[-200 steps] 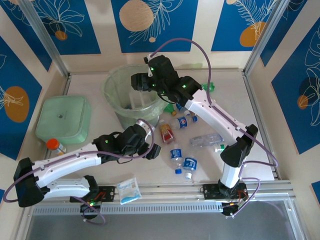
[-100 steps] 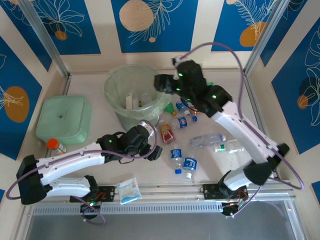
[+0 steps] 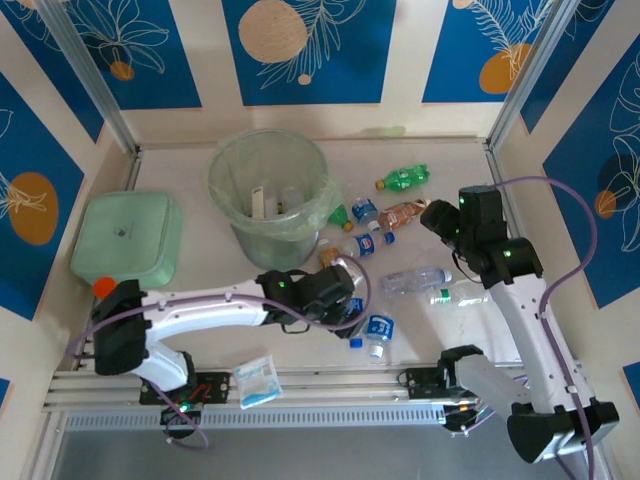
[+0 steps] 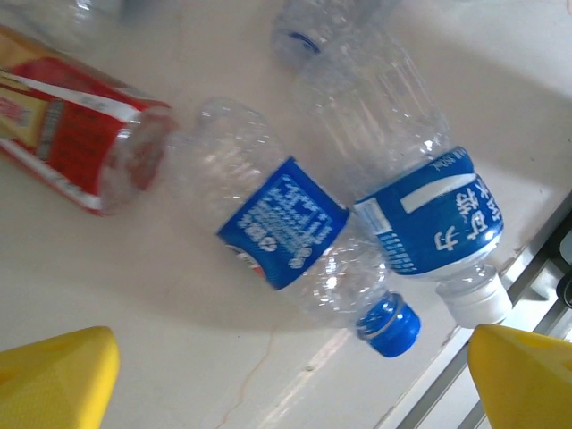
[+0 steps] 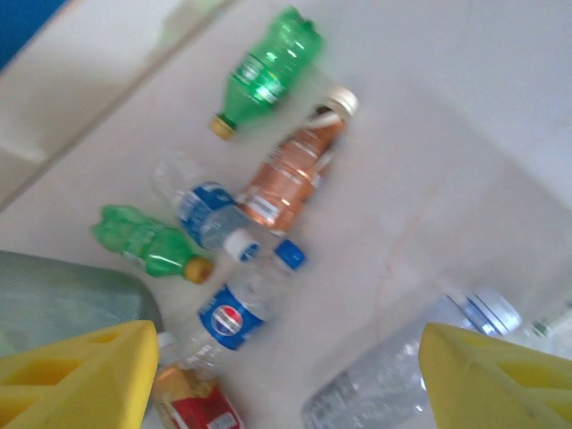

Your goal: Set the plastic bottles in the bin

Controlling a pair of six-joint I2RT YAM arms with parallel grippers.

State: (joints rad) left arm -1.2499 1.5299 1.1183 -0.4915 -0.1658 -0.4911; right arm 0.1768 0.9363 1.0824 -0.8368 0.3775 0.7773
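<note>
Inside the bin (image 3: 262, 238) lie bottles (image 3: 258, 200); left gripper (image 4: 290, 380) and right gripper (image 5: 286, 375) spread empty.

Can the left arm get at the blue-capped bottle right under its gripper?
Probably yes. The left gripper hangs open above the blue-capped bottle, nothing covering it, though the white-capped bottle lies right beside it.

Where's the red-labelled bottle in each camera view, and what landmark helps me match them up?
Top external: the red-labelled bottle lies near the centre, just right of the bin's base.
Left wrist: upper left, on its side.
Right wrist: at the bottom edge, left of centre.
Shared landmark: the bin, close on the bottle's left in the top external and right wrist views.
</note>
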